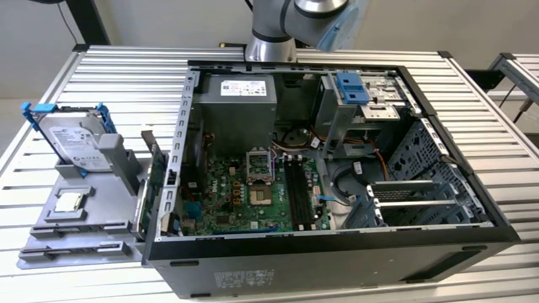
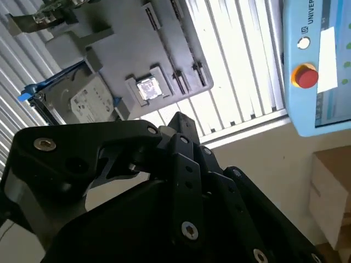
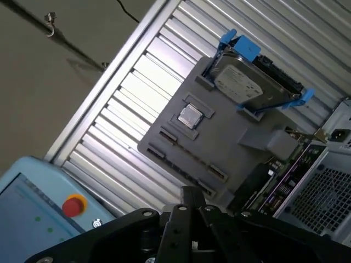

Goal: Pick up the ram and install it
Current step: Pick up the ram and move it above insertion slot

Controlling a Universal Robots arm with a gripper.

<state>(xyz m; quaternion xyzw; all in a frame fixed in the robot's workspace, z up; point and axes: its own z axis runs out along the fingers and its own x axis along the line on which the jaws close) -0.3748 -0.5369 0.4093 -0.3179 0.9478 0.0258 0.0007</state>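
Observation:
The ram is hidden; I cannot pick it out on the tray or in the case. The open computer case (image 1: 438,237) lies on the slatted table, its green motherboard (image 1: 244,196) facing up with long black slots (image 1: 297,189) beside the processor socket. My arm (image 1: 291,25) stands at the far side of the case. In both wrist views my black gripper (image 2: 178,118) (image 3: 189,192) hangs high over the table's edge beside the grey tray (image 3: 219,142) (image 2: 118,52), touching nothing.
The grey tray (image 1: 93,208) at the exterior view's left holds a silver hard drive in blue brackets (image 1: 76,142) and a small square chip (image 1: 67,202). A green expansion card (image 1: 154,189) stands between tray and case. A blue pendant with a red button (image 2: 305,75) sits off the table.

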